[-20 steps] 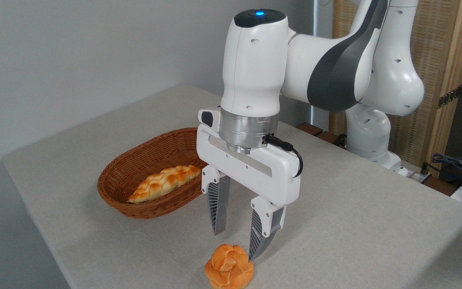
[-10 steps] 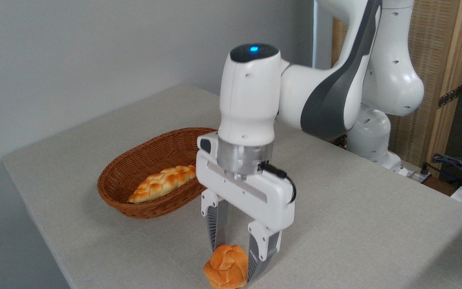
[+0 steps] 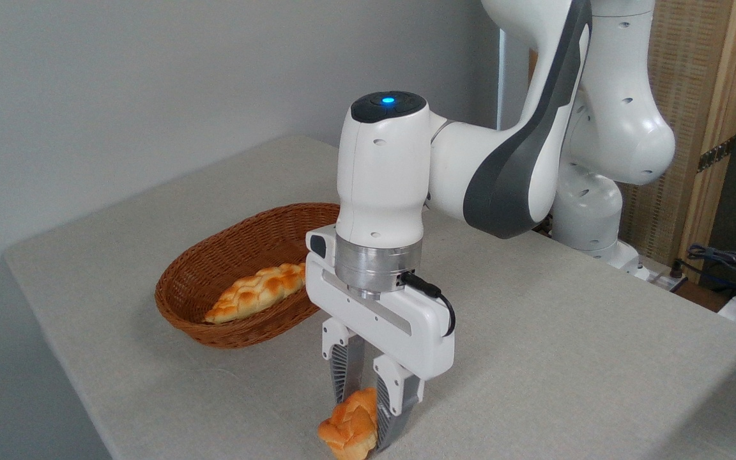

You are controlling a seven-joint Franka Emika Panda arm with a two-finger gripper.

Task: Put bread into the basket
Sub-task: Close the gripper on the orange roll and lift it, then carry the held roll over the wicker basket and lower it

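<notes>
Gripper has come down and its two fingers have drawn in on the bun, which now sits squeezed between them at the near edge of the table, low in the view (its underside is cut off by the frame edge, so contact with the table cannot be told). Half a second ago the fingers stood wider, straddling the bun; a second ago the gripper hung above it, spread wide, the right fingertip just at the bun's top. The bun now looks tilted and pushed a little leftward compared with then. Judgement: the grasp is made or nearly so, and lift and carry remain. The basket lies well apart, up and left, unmoved, with the long braided loaf lying inside it as before.
</notes>
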